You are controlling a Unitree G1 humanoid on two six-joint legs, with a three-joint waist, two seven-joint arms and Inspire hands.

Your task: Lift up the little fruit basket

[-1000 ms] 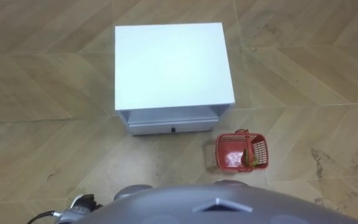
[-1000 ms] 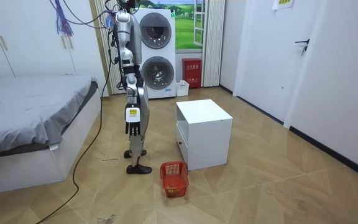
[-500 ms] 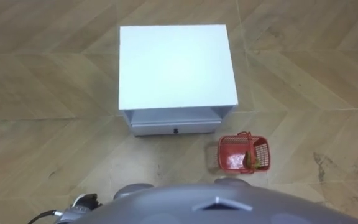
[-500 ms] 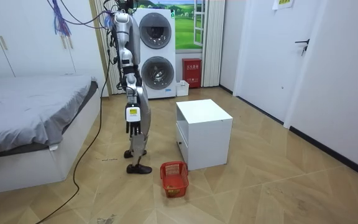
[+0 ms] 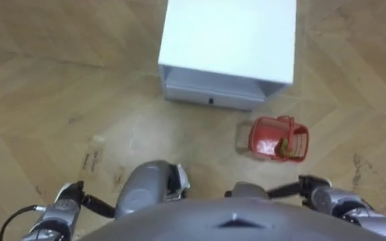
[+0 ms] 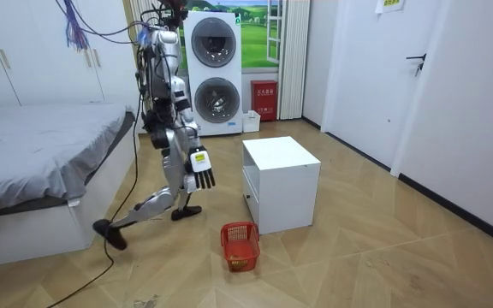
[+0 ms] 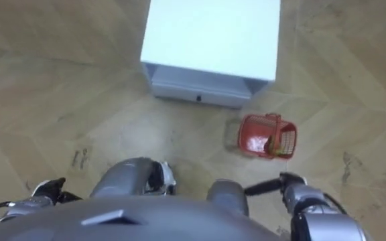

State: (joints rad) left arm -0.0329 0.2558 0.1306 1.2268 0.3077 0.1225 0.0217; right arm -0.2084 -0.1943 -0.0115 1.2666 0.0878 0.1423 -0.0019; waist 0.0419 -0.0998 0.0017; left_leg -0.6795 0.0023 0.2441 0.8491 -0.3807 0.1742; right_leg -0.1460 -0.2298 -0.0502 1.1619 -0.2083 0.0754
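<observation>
Fingers (image 6: 204,180) of the right hand (image 6: 198,161) are held straight and apart, nothing in them, and a big step has been taken, so the fruit basket (image 5: 277,138), left on the floor (image 5: 45,100) by the cabinet (image 5: 230,37), is now nearer, ahead of them.

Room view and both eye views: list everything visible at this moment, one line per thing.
fruit basket: one, red, on the floor just off the cabinet's front right corner, something yellow-green inside
cabinet: one, white, drawer in front, on the floor ahead of the robot
washing machines: two, white, stacked at the back wall
box: one, red, on the floor beside the washing machines
bed: one, grey cover, room view's left
door: one, white, room view's right
right hand: one, fingers straight, holding nothing, beside the robot's thigh
left hand: one, lower left of the eye views
</observation>
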